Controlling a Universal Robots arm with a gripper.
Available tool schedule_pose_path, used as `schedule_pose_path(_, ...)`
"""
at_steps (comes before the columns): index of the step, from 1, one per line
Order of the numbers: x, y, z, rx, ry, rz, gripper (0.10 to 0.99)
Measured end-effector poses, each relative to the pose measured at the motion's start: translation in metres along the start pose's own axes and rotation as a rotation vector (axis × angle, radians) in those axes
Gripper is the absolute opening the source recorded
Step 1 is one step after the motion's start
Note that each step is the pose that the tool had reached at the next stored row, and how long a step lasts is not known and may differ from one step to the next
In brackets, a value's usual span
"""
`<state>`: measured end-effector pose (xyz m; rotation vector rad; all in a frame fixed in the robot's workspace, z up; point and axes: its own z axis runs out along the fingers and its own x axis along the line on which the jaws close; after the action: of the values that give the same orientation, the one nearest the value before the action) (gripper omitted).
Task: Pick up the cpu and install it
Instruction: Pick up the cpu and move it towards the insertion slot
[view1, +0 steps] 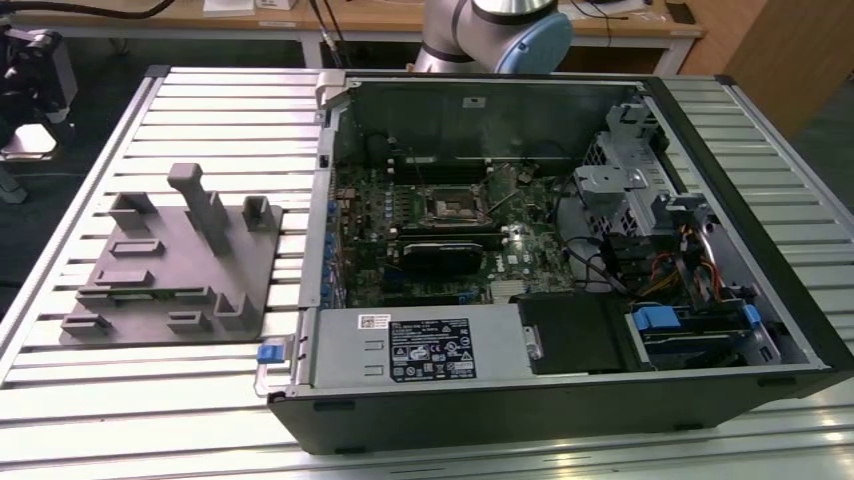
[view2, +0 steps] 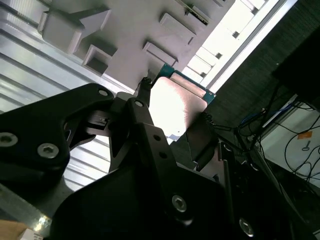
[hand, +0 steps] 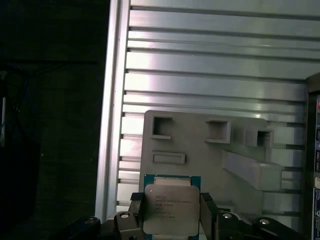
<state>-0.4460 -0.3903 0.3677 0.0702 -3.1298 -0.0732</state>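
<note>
On the tabletop (view1: 200, 400), the grey fixture (view1: 174, 265) sits towards the exterior view's left edge. The open computer case (view1: 561, 420) takes up the middle and the exterior view's right side, and the black socket (view1: 454, 207) lies deep inside it on the board.

The main risk is probably the grip. The gripper (hand: 171, 220) is clamped on the cpu (hand: 170, 210), and its dark fingers (hand: 136, 212) press only on two opposite thin edges. A jolt or a slight twist could tip the chip or let it slide out. The drop would be onto the fixture's raised blocks or past the nearby table edge to the floor.

A second danger is likely at the socket. A chip that arrives rotated or tilted could bend the contacts. The case walls, cables and drive cage around the socket leave little room for the arm.

In both wrist views the cpu sits squarely between the fingertips with its silvery top towards the cameras. Its green border shows along one side. It is lifted clear of the fixture, over the end near the tabletop's edge and well apart from the case.
</note>
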Motion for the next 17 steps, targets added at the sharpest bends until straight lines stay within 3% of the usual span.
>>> schedule_pose_path(17,0.0001,0.0022,-0.0178,0.000,0.0000,0.000,0.541)
